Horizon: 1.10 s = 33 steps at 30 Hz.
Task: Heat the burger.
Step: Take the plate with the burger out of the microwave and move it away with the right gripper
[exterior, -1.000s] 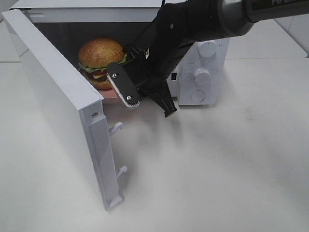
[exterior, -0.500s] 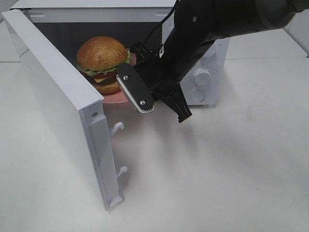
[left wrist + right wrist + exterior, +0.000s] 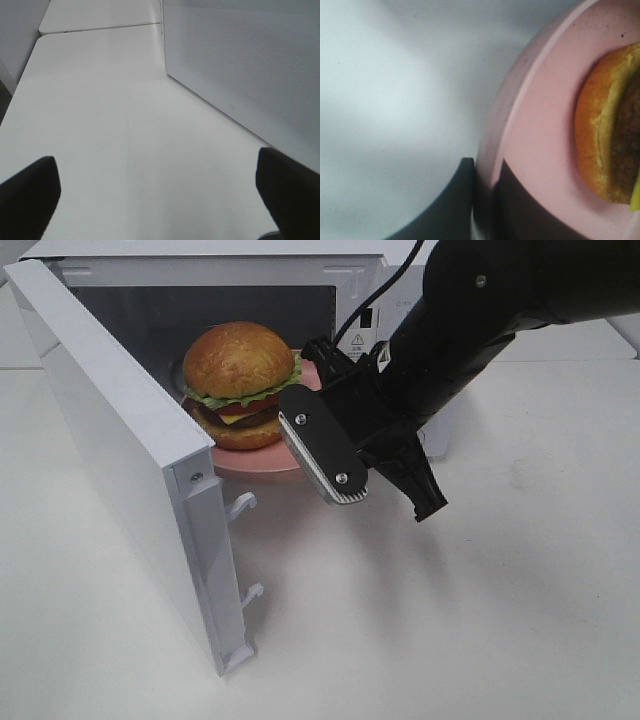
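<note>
The burger point(image 3: 238, 380), with a glossy golden bun, lettuce frill and cheese, sits on a round pink plate point(image 3: 250, 458) at the mouth of the open white microwave point(image 3: 200, 268). My right arm point(image 3: 450, 350) reaches to the plate from the right. In the right wrist view my right gripper point(image 3: 487, 197) is shut on the pink plate point(image 3: 540, 125) at its rim, the burger's bottom bun point(image 3: 600, 130) close by. My left gripper point(image 3: 155, 167) is open over bare table beside a perforated white panel point(image 3: 240, 65). It does not show in the exterior high view.
The microwave door point(image 3: 120, 440) stands swung wide toward the front left, its latch hooks point(image 3: 243, 505) jutting out. White table point(image 3: 480, 620) stretches in front and to the right. The right arm covers the microwave's control panel.
My right arm has drawn to the right and toward the front, carrying the plate and burger with it; the burger now sits further right and nearer the opening.
</note>
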Motion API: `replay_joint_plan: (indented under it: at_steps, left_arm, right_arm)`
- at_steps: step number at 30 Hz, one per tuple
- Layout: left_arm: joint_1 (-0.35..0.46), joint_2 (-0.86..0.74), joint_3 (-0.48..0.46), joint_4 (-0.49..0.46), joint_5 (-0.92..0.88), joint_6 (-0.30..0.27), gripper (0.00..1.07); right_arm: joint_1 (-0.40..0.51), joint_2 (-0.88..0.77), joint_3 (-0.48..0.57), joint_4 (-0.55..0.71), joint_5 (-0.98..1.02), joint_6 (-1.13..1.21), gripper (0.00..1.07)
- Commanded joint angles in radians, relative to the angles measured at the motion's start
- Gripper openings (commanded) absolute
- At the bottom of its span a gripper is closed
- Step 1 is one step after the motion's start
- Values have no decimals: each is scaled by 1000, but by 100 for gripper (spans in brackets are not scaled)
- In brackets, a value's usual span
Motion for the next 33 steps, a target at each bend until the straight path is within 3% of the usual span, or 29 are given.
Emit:
replay_joint_plan:
  at_steps: [1, 33]
  left_arm:
    - [4, -18, 3, 1, -3, -1, 100]
    - [4, -18, 3, 1, -3, -1, 100]
  right_arm:
    - [-6, -58, 27, 14, -67, 8, 0]
    - [-6, -603, 524, 30, -68, 135, 0]
